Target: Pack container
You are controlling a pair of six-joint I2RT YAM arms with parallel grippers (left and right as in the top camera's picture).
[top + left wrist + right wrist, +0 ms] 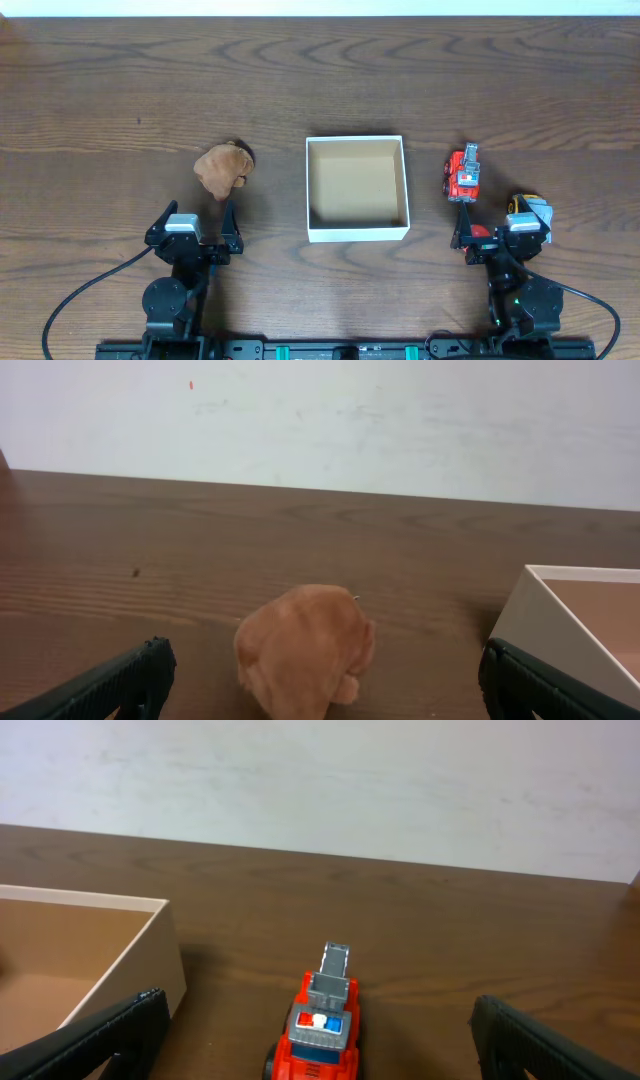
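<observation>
Both grippers have their jaws spread wide and hold nothing. Seen from above, the left gripper (pixel 197 218) sits at the near edge of a wooden table (pixel 100 100), and the right gripper (pixel 498 226) sits at the near edge on the other side. The container (pixel 357 234), a shallow white-walled box, stands empty between them at the table's middle.

A brown plush toy (pixel 222 168) lies left of the box, just ahead of the left gripper. A red toy truck (pixel 462 175) stands right of the box, just ahead of the right gripper, with its ladder end pointing away from the arm. A small yellow and grey object (pixel 530 206) shows beside the right gripper, too hidden to identify.

Nothing is packed yet, and several things could go wrong from here:

- **Truck:** it would likely roll off if one finger touches it before the other.
- **Plush:** being soft, it may bunch up or slip out of a shallow pinch.
- **Box:** it looks light, so a finger or toy catching a wall could shove or tip it.
- **Arms:** if both reach over the box together, they risk colliding.
</observation>
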